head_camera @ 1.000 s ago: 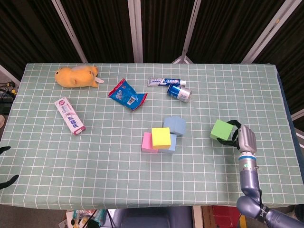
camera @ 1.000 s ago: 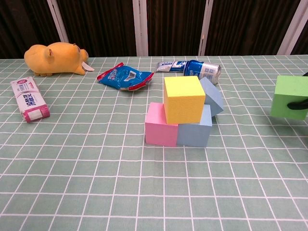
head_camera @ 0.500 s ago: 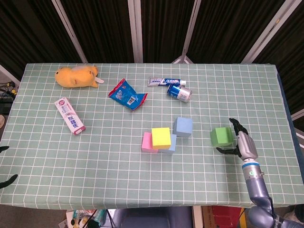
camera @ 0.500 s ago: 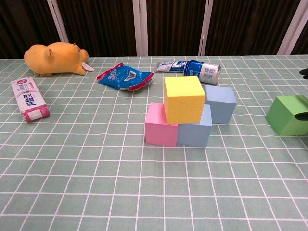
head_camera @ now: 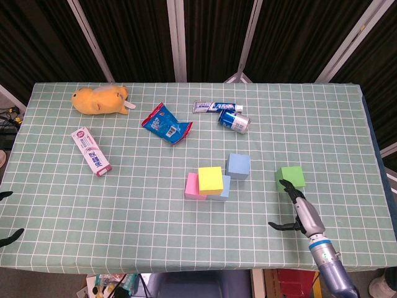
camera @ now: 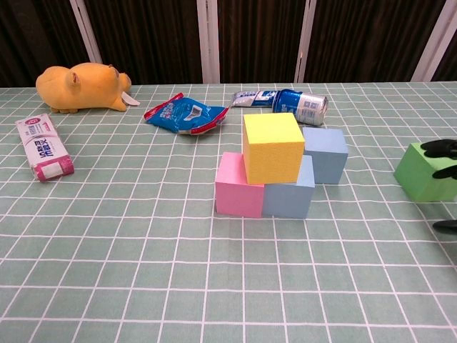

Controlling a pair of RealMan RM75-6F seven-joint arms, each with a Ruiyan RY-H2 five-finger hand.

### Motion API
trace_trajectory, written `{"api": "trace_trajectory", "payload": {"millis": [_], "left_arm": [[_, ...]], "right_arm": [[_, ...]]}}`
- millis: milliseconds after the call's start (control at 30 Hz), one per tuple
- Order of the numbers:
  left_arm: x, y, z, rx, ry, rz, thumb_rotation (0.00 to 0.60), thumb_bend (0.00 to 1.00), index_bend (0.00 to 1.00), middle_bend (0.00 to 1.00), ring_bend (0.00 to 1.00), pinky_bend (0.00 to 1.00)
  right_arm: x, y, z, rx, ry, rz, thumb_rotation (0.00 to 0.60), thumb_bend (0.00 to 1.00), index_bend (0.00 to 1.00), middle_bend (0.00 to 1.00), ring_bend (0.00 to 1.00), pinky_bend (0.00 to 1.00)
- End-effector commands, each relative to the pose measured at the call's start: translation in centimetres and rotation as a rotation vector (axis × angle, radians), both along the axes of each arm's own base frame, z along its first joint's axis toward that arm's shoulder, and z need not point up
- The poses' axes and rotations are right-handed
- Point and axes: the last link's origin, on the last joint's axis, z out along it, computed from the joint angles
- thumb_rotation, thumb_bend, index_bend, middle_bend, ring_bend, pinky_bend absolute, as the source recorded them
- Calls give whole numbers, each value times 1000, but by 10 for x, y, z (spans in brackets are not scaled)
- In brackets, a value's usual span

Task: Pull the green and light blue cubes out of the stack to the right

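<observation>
Here, your surface is a table (head_camera: pixel 62 242) under a pale green cloth ruled in white squares; behind its far edge hang dark curtains (head_camera: pixel 130 37) split by pale metal posts.

Nearest you, at the right front, your right hand (head_camera: pixel 296 211) hovers over the cloth with fingers spread and nothing in them; the chest view shows only dark fingertips (camera: pixel 441 148) at the frame's right edge. Your left hand shows as dark tips (head_camera: pixel 8 236) at the left edge of the head view; you cannot tell how it is set.

Just beyond your right hand, the green cube (head_camera: pixel 290 177) sits flat on the cloth, well apart from the stack.

Mid-table: the pink cube (camera: pixel 238 194) and a blue-grey cube (camera: pixel 290 197) stand side by side, touching, with the yellow cube (camera: pixel 271 147) on top across both. The light blue cube (head_camera: pixel 238 166) stands on the cloth just behind and to the right of them.

Farther back: a red-ended white box (head_camera: pixel 91 151) at left, a blue snack packet (head_camera: pixel 165 123), a blue can (head_camera: pixel 234 120) on its side, a toothpaste tube (head_camera: pixel 208 107) beyond it, and an orange plush animal (head_camera: pixel 100 100) at far left.

Against a second ago: you then held the green cube tilted above the cloth, and the light blue cube was tipped on an edge; both now rest level, and your right hand has let go and drawn back toward you.
</observation>
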Motion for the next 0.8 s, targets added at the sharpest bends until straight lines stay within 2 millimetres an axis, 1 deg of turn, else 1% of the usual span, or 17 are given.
{"api": "trace_trajectory", "payload": {"millis": [33,100,200,333,600,800], "left_arm": [[0,0,1,2,-1,-1,600,133,235,0,0,0],[1,0,2,-1,-4,-13,600,133,235,0,0,0],[0,0,2,0,-4,-21,600,133,235,0,0,0],[-2,1,2,1,-7,-2,600,133,235,0,0,0],[-2,1,4,9,-9,-3,600,133,235,0,0,0],[-2,2,4,6,-9,-3,600,133,235,0,0,0]], "right_arm": [[5,3,-24,49,-31,-9,600,50,0,2,151,0],[10,0,-34,62,-39,-5,600,51,0,9,152,0],[18,-6,-43,65,-48,0,600,51,0,17,152,0],[25,-20,-53,63,-45,-12,600,51,0,17,152,0],[36,-54,-62,21,-23,-46,600,51,0,17,152,0],[48,-70,-68,20,-4,-49,600,52,0,22,152,0]]}}
